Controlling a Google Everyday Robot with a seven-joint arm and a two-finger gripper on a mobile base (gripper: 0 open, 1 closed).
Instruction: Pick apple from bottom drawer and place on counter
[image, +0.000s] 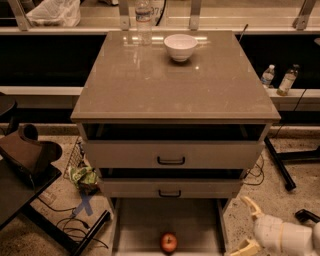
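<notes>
Bottom drawer (135, 220): round apple (168, 242), hand (241, 225) beside

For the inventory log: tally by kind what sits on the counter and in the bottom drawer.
White bowl: 1
Clear bottle: 1
Apple: 1
Total: 3
Gripper, open and empty, hangs right of the bottom drawer.

Nothing can be read here: no text, brand or number. The pale label on the clear plastic bottle (143, 20) at the back edge of the glossy grey-beige counter (175, 85) is illegible. The cream two-finger hand (248, 228) sits low, right of the counter, jaws apart and unmarked.
</notes>
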